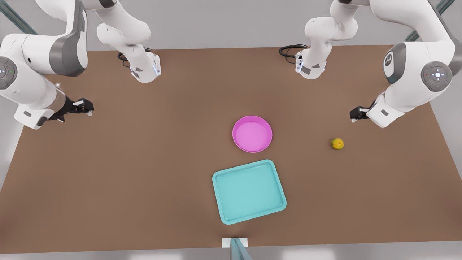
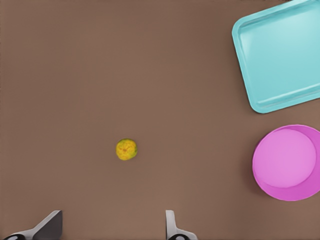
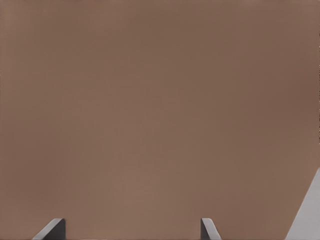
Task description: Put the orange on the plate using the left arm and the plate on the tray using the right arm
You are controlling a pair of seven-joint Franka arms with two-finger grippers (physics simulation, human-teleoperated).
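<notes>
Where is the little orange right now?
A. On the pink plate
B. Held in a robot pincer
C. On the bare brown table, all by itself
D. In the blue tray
C. The orange sits alone on the brown table, apart from the empty plate and tray, with the open left pincer nearby, not touching it.

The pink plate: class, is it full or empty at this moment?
Empty. The plate shows only bare pink inside; the orange lies apart on the table.
</notes>
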